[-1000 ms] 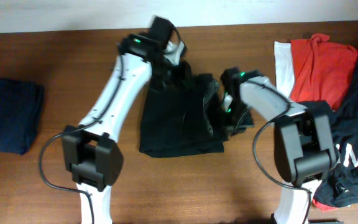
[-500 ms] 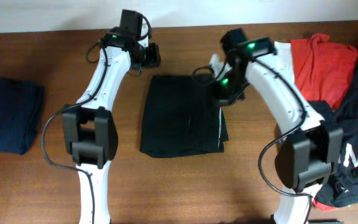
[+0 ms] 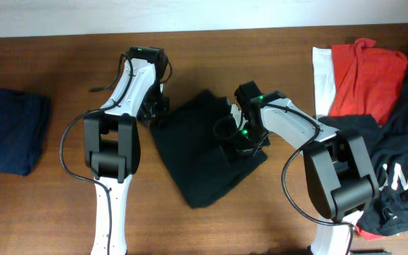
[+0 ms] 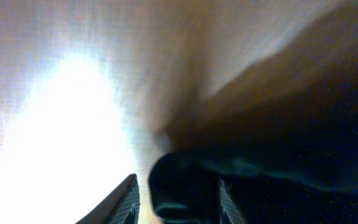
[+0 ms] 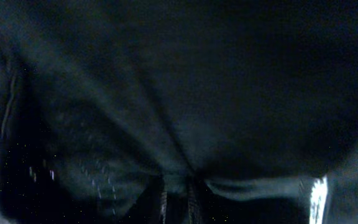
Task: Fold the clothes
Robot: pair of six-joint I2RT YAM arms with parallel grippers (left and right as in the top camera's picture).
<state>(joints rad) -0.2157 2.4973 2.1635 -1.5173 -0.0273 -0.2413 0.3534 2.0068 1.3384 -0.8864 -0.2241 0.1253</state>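
Brown wooden table [image 3: 48, 205], pale wall [image 3: 261, 14] behind. The black shorts [image 3: 197, 159] lay mid-table, folded flat and skewed diagonally. At their upper-left corner sat the left gripper [image 3: 154, 113]; only its wrist view showed a roll of cloth between the fingers [image 4: 129, 199]. At their right edge, the right gripper [image 3: 241, 140]; its wrist view showed fingers nearly together, pinching fabric. A navy garment [image 3: 9, 138] lay far left, a red garment [image 3: 367, 71] far right.

wooden table, five pieces of cloth

the brown table [image 3: 48, 212] carries black shorts [image 3: 204, 156], lying skewed near its middle. far left of the shorts lies a folded navy garment [image 3: 9, 138]. right of the shorts, a white cloth [image 3: 322, 78], a red garment [image 3: 367, 74] and a lettered black garment [image 3: 402, 166] overlap.
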